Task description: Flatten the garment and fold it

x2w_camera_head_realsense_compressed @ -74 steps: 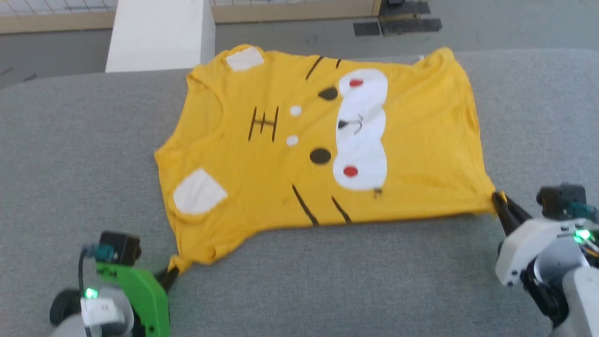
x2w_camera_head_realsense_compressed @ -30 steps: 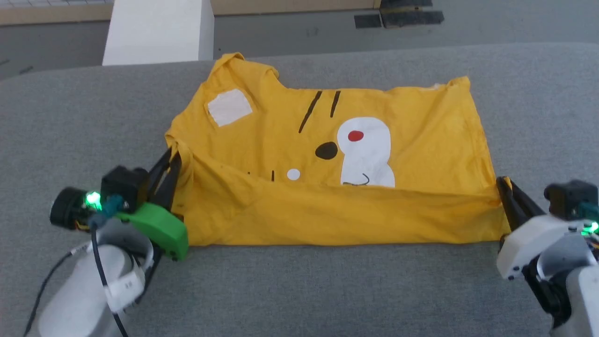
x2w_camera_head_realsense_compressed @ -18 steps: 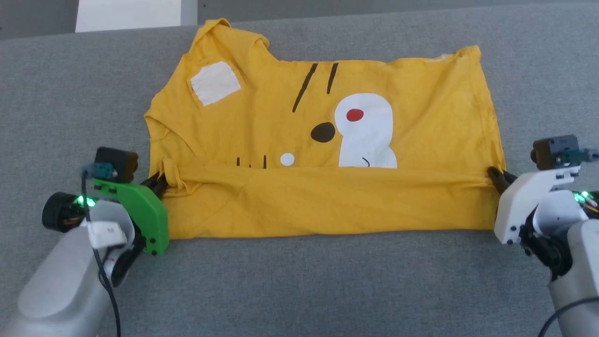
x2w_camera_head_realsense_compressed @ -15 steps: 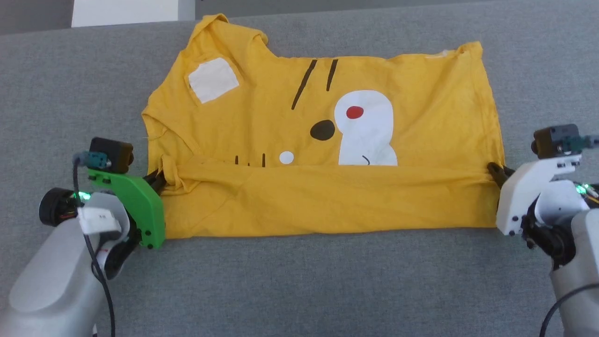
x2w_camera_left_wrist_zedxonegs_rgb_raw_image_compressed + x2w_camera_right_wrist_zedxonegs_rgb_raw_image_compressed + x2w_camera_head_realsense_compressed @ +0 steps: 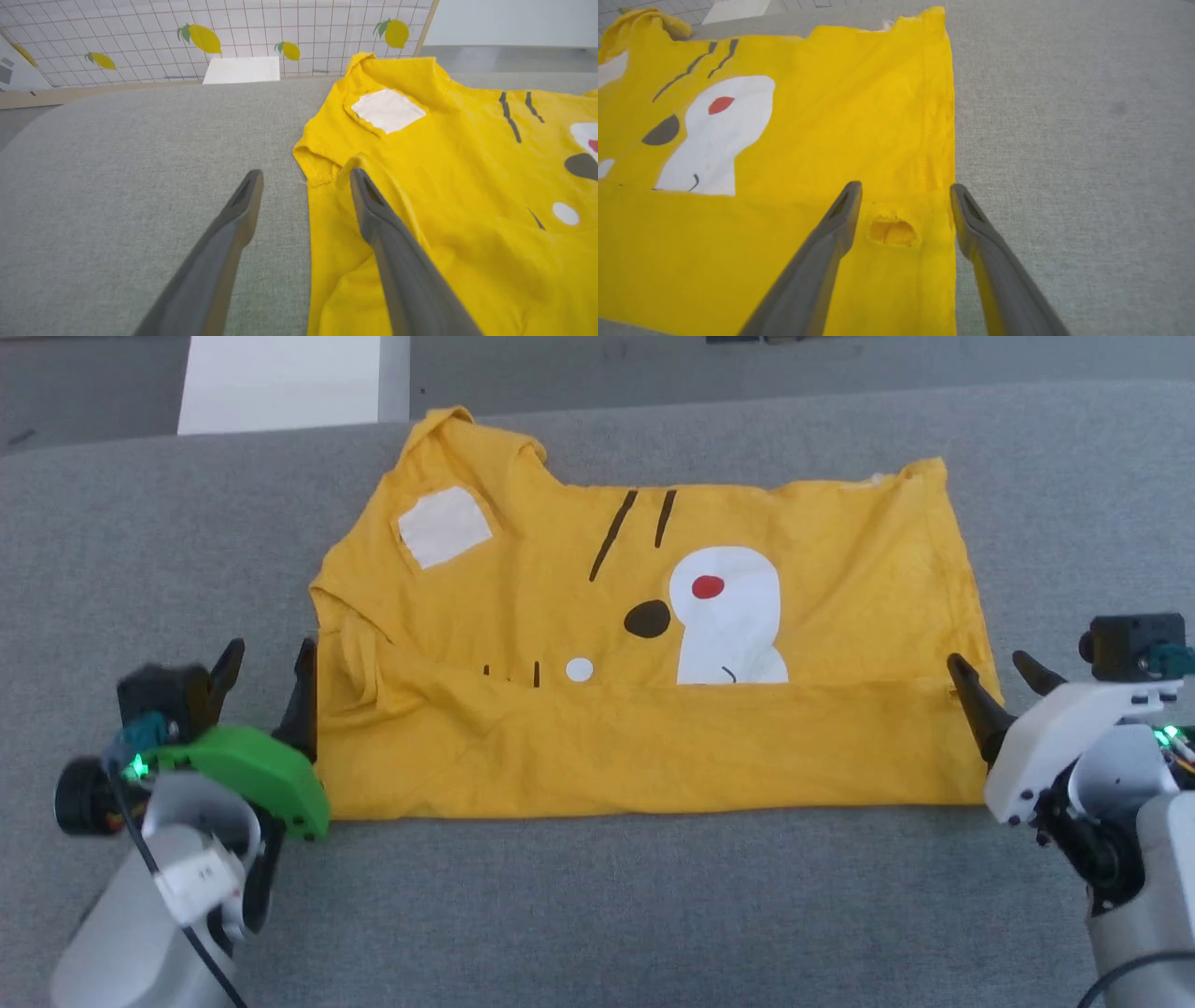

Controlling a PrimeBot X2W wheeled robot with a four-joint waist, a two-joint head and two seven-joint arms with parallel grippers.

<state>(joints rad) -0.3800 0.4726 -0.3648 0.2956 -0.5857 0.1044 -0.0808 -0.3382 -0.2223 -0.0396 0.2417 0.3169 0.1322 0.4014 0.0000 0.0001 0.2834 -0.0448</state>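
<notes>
1. One garment (image 5: 653, 737), a yellow tiger-face T-shirt, lies on the grey table (image 5: 597, 896), its near half folded up over the print; two grippers flank it.
2. The left gripper (image 5: 270, 653) gapes wide and empty at the sleeve; the right gripper (image 5: 988, 663) does likewise at the shirt's right edge.
3. Both arms reach in low from the near corners.

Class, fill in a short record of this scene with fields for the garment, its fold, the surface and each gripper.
garment: yellow T-shirt, tiger face print up
fold: near edge laid over the print's near half
surface: grey cloth-covered table
left gripper: open, at the fold's left end, holding nothing
right gripper: open, at the fold's right end, holding nothing
</notes>
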